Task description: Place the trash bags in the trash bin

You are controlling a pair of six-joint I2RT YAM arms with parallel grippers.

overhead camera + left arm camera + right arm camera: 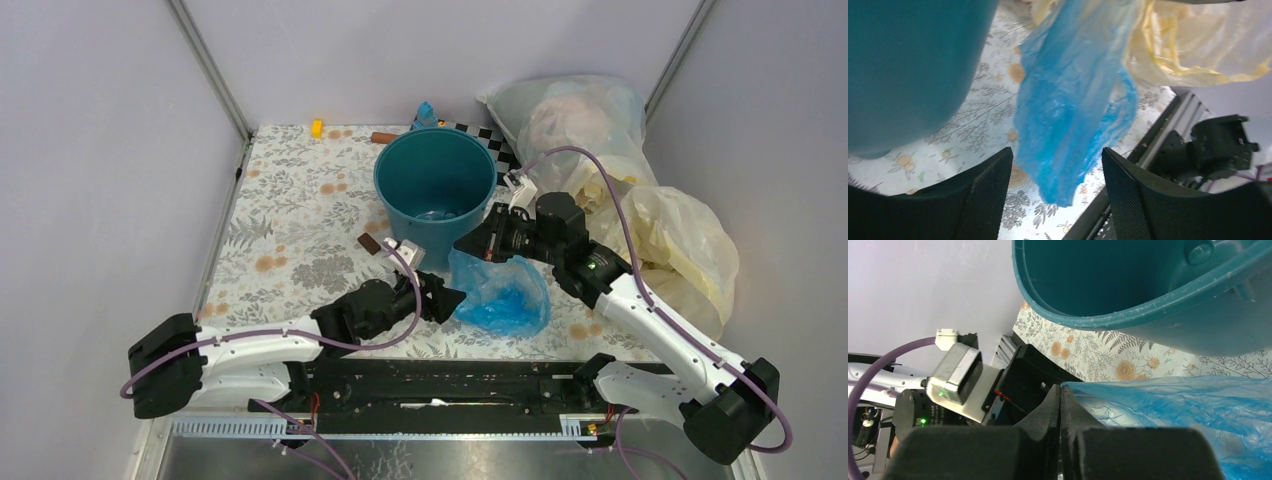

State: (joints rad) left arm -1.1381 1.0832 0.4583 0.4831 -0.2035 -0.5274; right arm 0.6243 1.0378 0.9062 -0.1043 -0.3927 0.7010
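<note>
My right gripper (1060, 390) has its jaws pressed together, pinching an edge of the crinkly blue trash bag (1068, 115), which hangs down from them. My left gripper (1055, 155) has its jaws spread wide, with the bag's lower tip in the gap between them. The teal trash bin (430, 165) stands upright just beyond the right jaws and beside the left ones, on the flowered tablecloth (290, 230).

The trash bin (436, 185) stands at the back of the counter (290, 230). Just before it is the trash bag (500, 295), with the left gripper (447, 297) at its left and the right gripper (468, 243) at its back edge. Large bags (680, 240) lie at the right.
</note>
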